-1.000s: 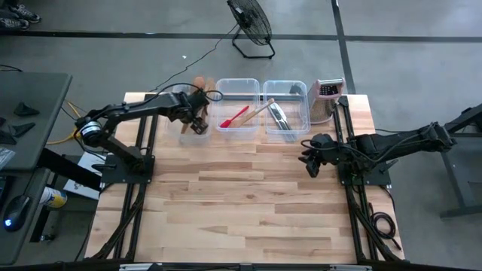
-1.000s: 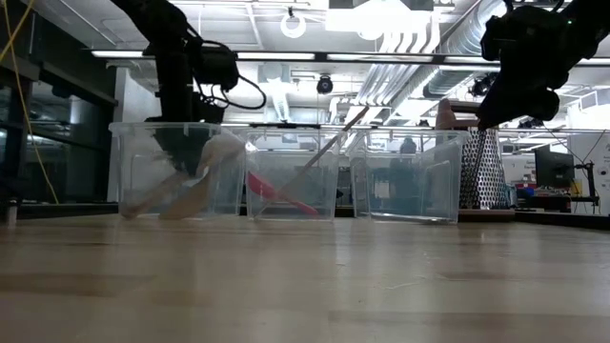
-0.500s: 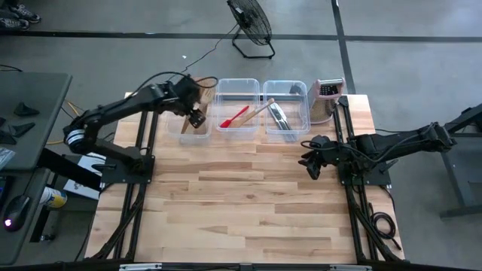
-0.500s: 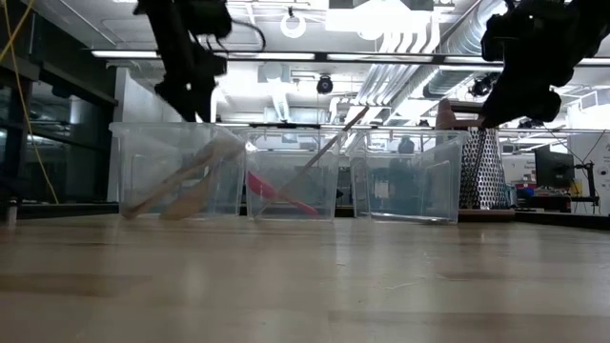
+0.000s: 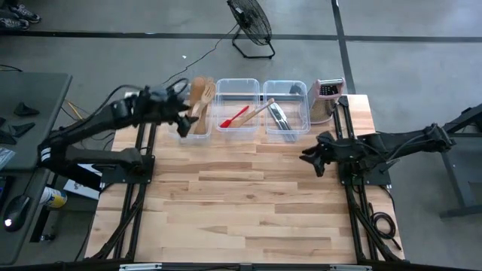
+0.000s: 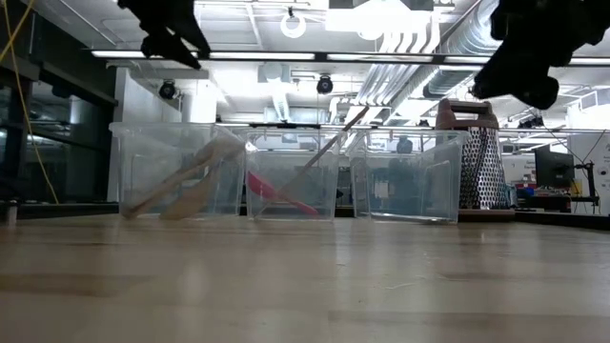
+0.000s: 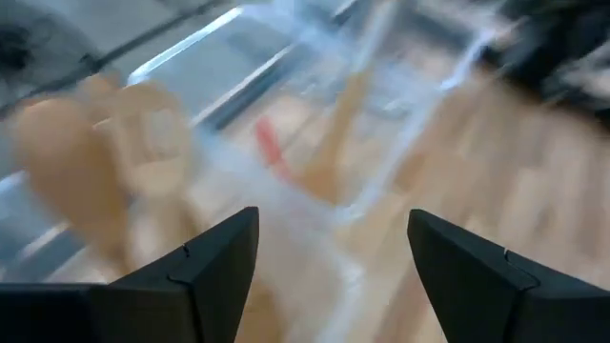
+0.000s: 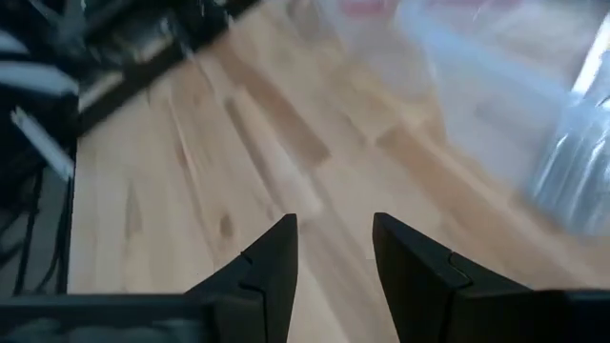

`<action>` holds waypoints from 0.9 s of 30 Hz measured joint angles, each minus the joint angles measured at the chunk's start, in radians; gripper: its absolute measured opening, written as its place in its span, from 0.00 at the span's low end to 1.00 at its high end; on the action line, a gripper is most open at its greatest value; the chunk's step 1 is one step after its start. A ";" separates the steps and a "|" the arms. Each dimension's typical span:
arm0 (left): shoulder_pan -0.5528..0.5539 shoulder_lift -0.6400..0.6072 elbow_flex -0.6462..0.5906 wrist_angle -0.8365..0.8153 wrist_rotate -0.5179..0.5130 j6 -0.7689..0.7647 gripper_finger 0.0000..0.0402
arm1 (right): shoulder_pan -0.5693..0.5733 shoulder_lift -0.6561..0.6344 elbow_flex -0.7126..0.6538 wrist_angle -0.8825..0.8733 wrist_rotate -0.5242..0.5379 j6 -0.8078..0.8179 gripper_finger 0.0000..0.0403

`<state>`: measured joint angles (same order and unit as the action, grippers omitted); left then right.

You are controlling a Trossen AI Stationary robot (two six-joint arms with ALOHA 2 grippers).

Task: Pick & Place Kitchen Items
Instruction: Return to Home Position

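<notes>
No text, label, brand or number can be read in any view. Tubs (image 5: 238, 80) just beside the left pincer (image 5: 183, 123): no readable marks on the clear walls. Grater (image 5: 327, 96) past the right pincer (image 5: 309, 156): nothing legible on it. Both wrist views are too blurred to read.

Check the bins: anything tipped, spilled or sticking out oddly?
Nothing spilled. In the middle bin a wooden utensil leans out over the rim toward the right bin; the left bin's wooden spoons lean inside it. Left gripper hangs by that bin, right gripper waits at the table's right.
</notes>
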<state>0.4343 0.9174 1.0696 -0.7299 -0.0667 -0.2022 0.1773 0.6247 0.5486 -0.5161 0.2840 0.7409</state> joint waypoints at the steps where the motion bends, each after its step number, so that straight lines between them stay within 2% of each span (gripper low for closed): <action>1: -0.037 -0.034 -0.050 0.062 -0.002 -0.025 0.66 | 0.013 -0.026 -0.012 0.008 0.038 -0.003 0.32; 4: -0.158 -0.126 -0.221 0.244 -0.002 -0.075 0.66 | 0.051 -0.101 -0.071 0.093 0.091 -0.018 0.32; 8: -0.311 -0.238 -0.427 0.535 -0.048 -0.137 0.66 | 0.081 -0.205 -0.208 0.315 0.089 -0.062 0.32; 10: -0.380 -0.279 -0.504 0.635 -0.098 -0.147 0.66 | 0.085 -0.255 -0.284 0.450 0.068 -0.097 0.32; 13: -0.471 -0.330 -0.586 0.727 -0.189 -0.154 0.66 | 0.076 -0.334 -0.363 0.582 -0.028 -0.158 0.32; 17: -0.545 -0.388 -0.675 0.844 -0.285 -0.162 0.66 | 0.034 -0.437 -0.398 0.577 -0.121 -0.202 0.32; 25: -0.567 -0.419 -0.813 1.055 -0.294 -0.144 0.66 | -0.078 -0.620 -0.401 0.410 -0.217 -0.248 0.32; 27: -0.566 -0.418 -0.841 1.090 -0.295 -0.144 0.66 | -0.100 -0.617 -0.401 0.408 -0.242 -0.251 0.32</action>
<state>-0.1318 0.4992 0.2285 0.3603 -0.3618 -0.3458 0.0775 0.0077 0.1474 -0.1084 0.0424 0.4894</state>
